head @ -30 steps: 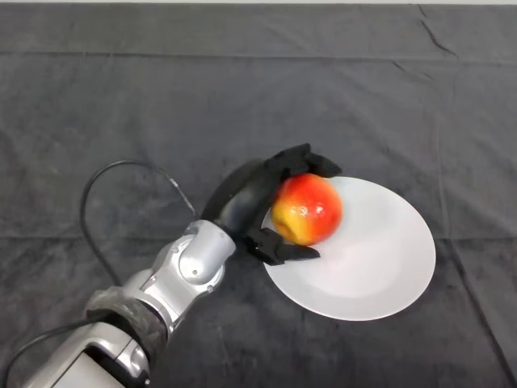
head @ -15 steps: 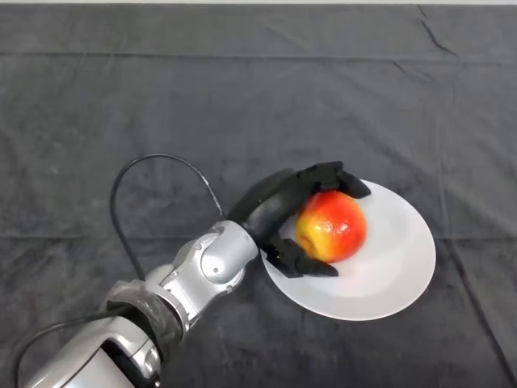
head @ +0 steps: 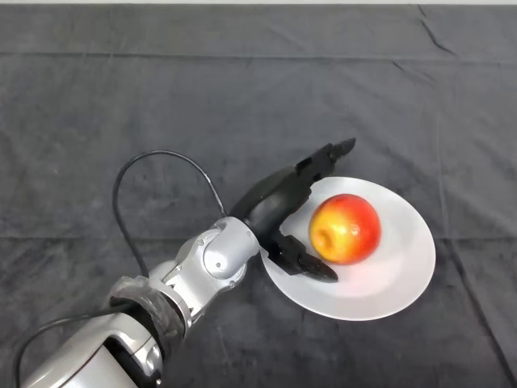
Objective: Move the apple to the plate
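Left arm (head: 202, 267) is showing silver-grey rounded segments, a dark wrinkled sleeve nearer the shoulder; left hand (head: 271, 202) is showing matte black, thick tapered fingers (head: 331, 153).

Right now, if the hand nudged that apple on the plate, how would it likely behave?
The apple is round, so it would probably roll. The white plate looks shallow, so its rim may not stop it. The open left hand isn't steadying it.

red-yellow apple (head: 346, 229) (white plate (head: 404, 279), dark grey cloth (head: 161, 97)).

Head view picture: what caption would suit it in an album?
Red-yellow apple resting on the white plate, the robot's open black hand beside it.
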`<move>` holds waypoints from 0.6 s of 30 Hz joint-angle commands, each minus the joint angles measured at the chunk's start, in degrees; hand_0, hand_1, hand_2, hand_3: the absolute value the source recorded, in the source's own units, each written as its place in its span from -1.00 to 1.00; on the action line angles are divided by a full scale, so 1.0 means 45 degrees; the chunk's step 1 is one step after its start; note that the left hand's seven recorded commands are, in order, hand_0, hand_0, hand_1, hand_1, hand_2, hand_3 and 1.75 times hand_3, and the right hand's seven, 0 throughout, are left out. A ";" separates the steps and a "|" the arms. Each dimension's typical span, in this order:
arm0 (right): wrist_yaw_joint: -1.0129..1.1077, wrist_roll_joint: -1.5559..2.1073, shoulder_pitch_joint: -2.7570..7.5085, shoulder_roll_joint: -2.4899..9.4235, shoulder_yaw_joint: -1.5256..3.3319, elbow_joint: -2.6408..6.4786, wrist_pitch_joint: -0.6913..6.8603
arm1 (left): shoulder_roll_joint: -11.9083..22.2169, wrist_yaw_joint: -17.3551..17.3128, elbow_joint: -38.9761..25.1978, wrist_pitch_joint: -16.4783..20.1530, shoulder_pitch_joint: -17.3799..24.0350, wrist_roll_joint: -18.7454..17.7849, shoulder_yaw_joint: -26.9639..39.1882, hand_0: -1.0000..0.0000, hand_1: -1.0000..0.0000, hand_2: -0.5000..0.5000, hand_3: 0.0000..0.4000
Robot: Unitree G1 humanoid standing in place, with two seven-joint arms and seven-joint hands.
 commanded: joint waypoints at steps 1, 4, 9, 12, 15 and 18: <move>-0.0047 0.0021 0.0569 0.0454 0.0177 0.0334 0.0113 | 0.0481 -0.0116 -0.0430 0.0206 -0.0451 0.0063 -0.0559 1.00 1.00 0.00 -1.00; -0.0047 0.0021 0.0569 0.0454 0.0177 0.0336 0.0112 | 0.0627 -0.0085 -0.0364 0.0158 -0.0444 0.0051 -0.0443 1.00 1.00 0.00 -1.00; -0.0048 0.0021 0.0567 0.0453 0.0178 0.0339 0.0110 | 0.0873 0.0052 -0.0214 0.0049 -0.0408 0.0098 -0.0168 1.00 1.00 0.00 -1.00; -0.0048 0.0021 0.0567 0.0453 0.0179 0.0340 0.0109 | 0.1129 0.0135 -0.0105 -0.0103 -0.0310 0.0140 0.0072 1.00 1.00 0.00 -1.00; -0.0048 0.0021 0.0566 0.0453 0.0179 0.0341 0.0108 | 0.1332 0.0220 0.0015 -0.0191 -0.0244 0.0171 0.0332 1.00 1.00 0.00 -1.00; -0.0049 0.0021 0.0566 0.0453 0.0180 0.0342 0.0108 | 0.1652 0.0216 0.0139 -0.0339 -0.0197 0.0140 0.0697 1.00 1.00 0.00 -1.00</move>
